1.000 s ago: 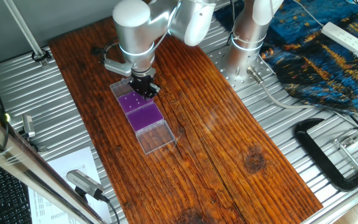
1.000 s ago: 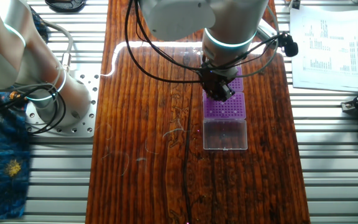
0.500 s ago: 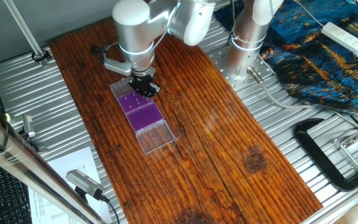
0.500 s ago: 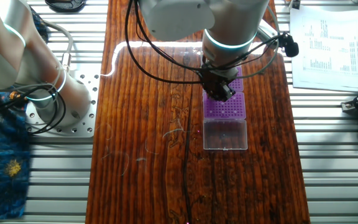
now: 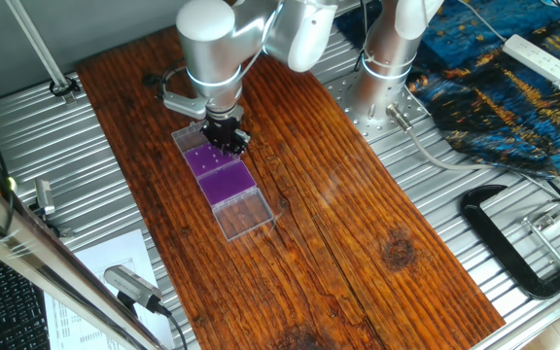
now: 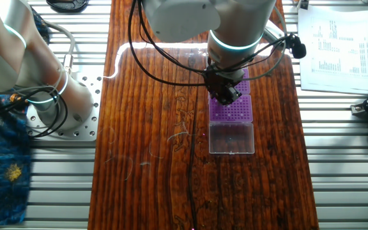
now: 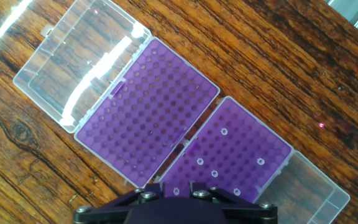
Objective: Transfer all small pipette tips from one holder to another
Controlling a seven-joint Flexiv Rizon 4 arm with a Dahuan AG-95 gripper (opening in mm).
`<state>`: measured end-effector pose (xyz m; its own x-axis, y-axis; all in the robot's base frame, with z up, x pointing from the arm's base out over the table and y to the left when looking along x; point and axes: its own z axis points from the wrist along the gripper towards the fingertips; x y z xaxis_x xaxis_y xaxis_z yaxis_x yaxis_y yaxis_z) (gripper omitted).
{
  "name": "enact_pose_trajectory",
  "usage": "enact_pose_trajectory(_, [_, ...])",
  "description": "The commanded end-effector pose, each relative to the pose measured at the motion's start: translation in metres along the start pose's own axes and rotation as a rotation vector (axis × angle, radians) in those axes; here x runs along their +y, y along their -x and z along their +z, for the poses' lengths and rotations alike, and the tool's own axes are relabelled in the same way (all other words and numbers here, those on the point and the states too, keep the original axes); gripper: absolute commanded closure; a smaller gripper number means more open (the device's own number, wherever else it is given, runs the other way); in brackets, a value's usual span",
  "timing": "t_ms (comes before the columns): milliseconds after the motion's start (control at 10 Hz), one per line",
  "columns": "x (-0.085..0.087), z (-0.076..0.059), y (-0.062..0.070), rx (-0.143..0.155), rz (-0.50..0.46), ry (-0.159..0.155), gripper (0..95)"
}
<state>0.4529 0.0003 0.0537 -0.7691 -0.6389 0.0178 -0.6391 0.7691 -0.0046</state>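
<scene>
Two purple racks lie side by side on the wooden table. In the hand view the upper-left rack point(image 7: 148, 118) shows only empty holes. The lower-right rack point(image 7: 241, 152) holds several small pipette tips point(image 7: 224, 132), seen as white rings. My gripper point(image 7: 174, 190) hovers over the near edge of the lower-right rack, and one tip ring lies between its finger bases. Only the finger bases show, so I cannot tell how wide the jaws stand. In the fixed views the gripper point(image 5: 227, 144) point(image 6: 225, 96) is low over the purple racks point(image 5: 224, 178) point(image 6: 230, 110).
Each rack has an open clear lid point(image 7: 79, 62) point(image 7: 316, 186) point(image 5: 246, 214) point(image 6: 231, 137). Around the wooden board point(image 5: 358, 224) is ribbed metal. A black clamp point(image 5: 513, 243), the robot base point(image 6: 50, 102) and papers point(image 6: 337, 45) lie off the board.
The gripper has shifted only very slightly over the racks. Nothing else has moved.
</scene>
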Motion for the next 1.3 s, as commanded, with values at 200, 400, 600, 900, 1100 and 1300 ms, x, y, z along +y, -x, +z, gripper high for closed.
enact_pose_trajectory(200, [0.0006,-0.0005,-0.0004,-0.001,0.0,0.001,95.0])
enact_pose_trajectory(400, [0.0006,-0.0005,-0.0004,-0.004,-0.004,0.003,95.0])
enact_pose_trajectory(600, [0.0006,-0.0007,-0.0004,-0.005,-0.005,0.003,95.0])
enact_pose_trajectory(900, [0.0005,-0.0021,-0.0004,-0.003,-0.013,0.001,76.0])
enact_pose_trajectory(1100, [0.0003,-0.0022,-0.0001,-0.004,-0.013,0.0,76.0])
enact_pose_trajectory(1300, [0.0003,-0.0011,-0.0001,-0.001,-0.01,-0.003,76.0])
